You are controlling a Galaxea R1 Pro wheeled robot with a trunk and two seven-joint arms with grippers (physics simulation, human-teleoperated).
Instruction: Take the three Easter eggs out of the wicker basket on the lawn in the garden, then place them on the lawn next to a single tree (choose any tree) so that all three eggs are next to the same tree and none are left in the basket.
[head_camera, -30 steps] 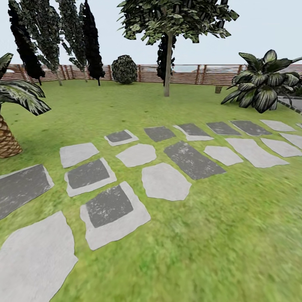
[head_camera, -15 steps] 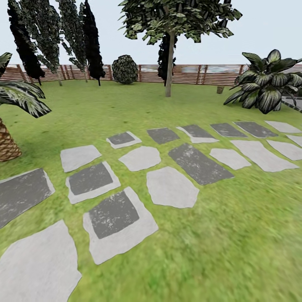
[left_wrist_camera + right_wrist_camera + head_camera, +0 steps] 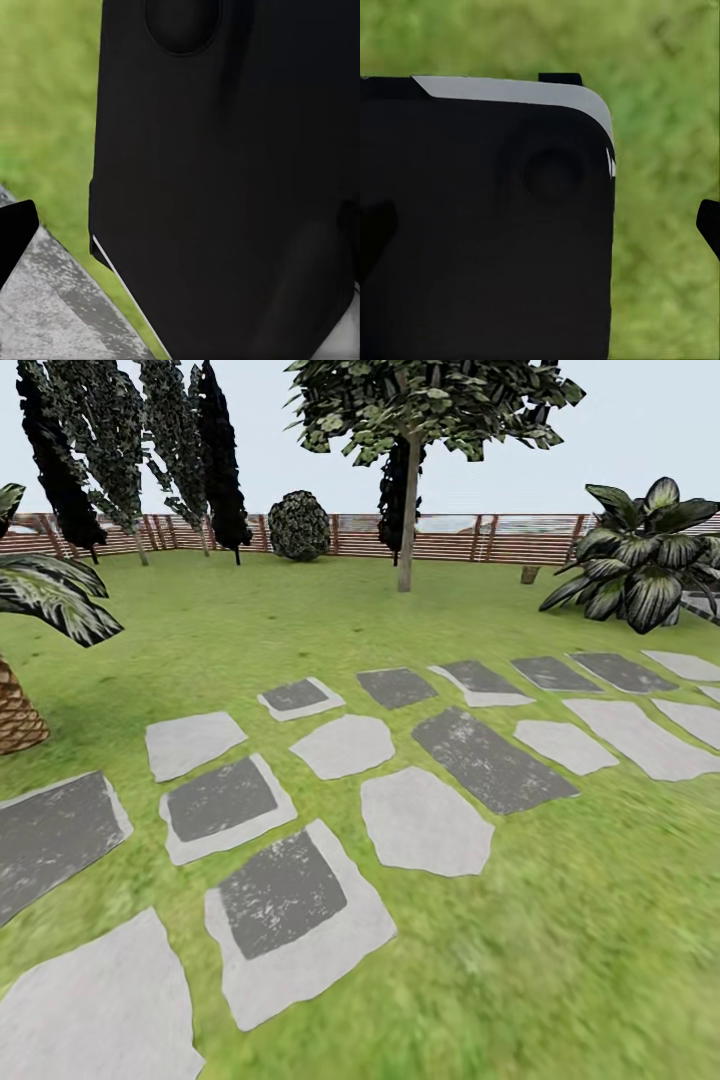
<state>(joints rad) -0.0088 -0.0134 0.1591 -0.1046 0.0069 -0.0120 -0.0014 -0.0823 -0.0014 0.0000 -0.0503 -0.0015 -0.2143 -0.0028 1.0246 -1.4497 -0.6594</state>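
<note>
Head view: the lawn (image 3: 560, 960), bright green short grass, runs from the foreground to a brown slat fence (image 3: 470, 538) at the back. A path of stepping stones (image 3: 425, 822), pale grey and dark grey slabs, crosses the grass from lower left to mid right.

The tree (image 3: 407, 530) stands far back on the grass just before the fence: thin-looking straight pale grey-brown trunk, dark leafy crown spreading above. Thin dark cypresses (image 3: 215, 460) line the back left. A round bush (image 3: 299, 526) sits at the fence between them and the tree. A palm (image 3: 20, 705) with a scaly brown trunk is at the left edge, fronds hanging over. A broad-leaf plant (image 3: 640, 565) is at the right, near a grey paved corner.

Left wrist view: black robot body (image 3: 225, 180) blocks most of the frame, grass (image 3: 45, 112) and a grey stone slab (image 3: 52, 307) beside it. Left gripper state: can't tell.

Right wrist view: black robot body (image 3: 487, 225) with a pale top edge, blurred grass (image 3: 660, 112) around. Right gripper state: can't tell.
</note>
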